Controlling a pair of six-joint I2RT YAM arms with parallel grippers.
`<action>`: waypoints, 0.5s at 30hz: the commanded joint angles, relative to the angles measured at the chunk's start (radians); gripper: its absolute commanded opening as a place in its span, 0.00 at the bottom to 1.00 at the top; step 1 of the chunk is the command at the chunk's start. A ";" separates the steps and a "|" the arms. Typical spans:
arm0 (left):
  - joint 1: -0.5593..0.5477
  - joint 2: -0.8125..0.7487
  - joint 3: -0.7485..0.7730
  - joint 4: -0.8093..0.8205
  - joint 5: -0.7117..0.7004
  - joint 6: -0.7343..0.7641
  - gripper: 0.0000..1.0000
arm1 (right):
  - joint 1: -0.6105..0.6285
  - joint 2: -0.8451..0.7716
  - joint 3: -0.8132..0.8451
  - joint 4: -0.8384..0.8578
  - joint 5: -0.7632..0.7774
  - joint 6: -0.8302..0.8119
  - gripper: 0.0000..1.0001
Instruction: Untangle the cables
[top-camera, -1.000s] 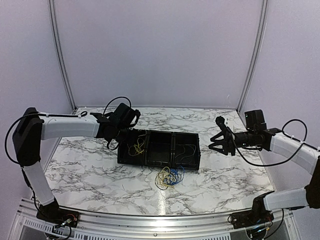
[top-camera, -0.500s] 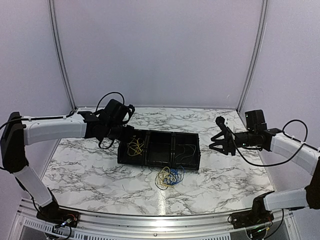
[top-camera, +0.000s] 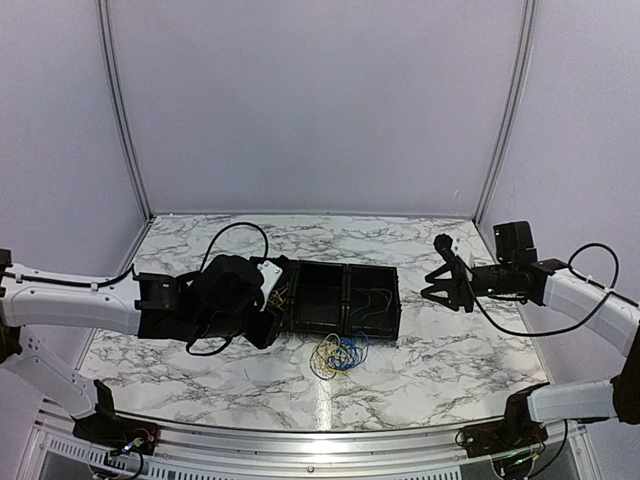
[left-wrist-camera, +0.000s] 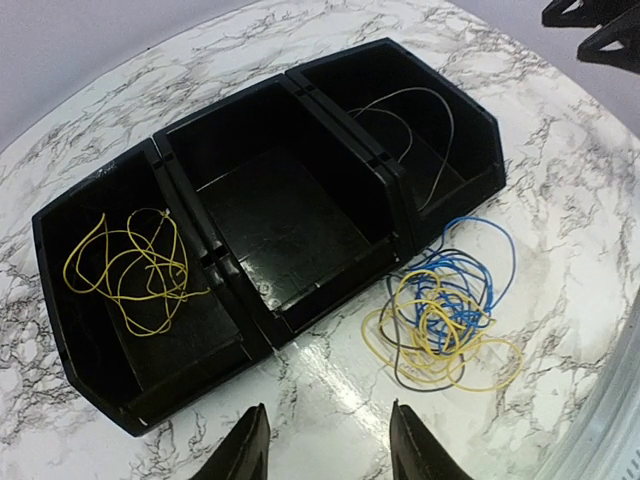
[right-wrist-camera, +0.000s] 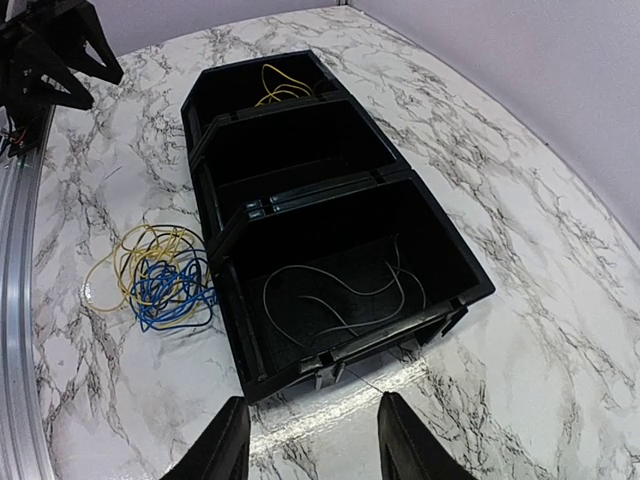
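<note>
The cables are a small tangle of yellow and blue wires lying on the marble table just in front of the black three-compartment tray. The tangle also shows in the left wrist view and the right wrist view. Loose yellow wire lies in the tray's left compartment, and thin grey wire in the right one. My left gripper is open and empty, above the table in front of the tray, left of the tangle. My right gripper is open and empty, off the tray's right end.
The tray's middle compartment holds nothing. The left arm's wrist covers the tray's left front corner in the top view. Metal frame posts and walls enclose the table. A rail runs along the near edge.
My left arm has swung from behind the tray's left end to its front left, higher and nearer the table's front. The right arm and the tangle have not moved.
</note>
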 joint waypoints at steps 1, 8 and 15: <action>-0.020 -0.095 -0.107 0.153 -0.012 -0.095 0.43 | -0.011 -0.015 0.002 0.014 0.000 -0.006 0.44; -0.041 -0.080 -0.155 0.250 0.066 -0.108 0.43 | -0.011 0.011 0.018 -0.015 -0.031 -0.023 0.44; -0.061 0.056 -0.117 0.357 0.132 -0.148 0.42 | 0.071 0.021 0.023 -0.043 -0.039 -0.063 0.44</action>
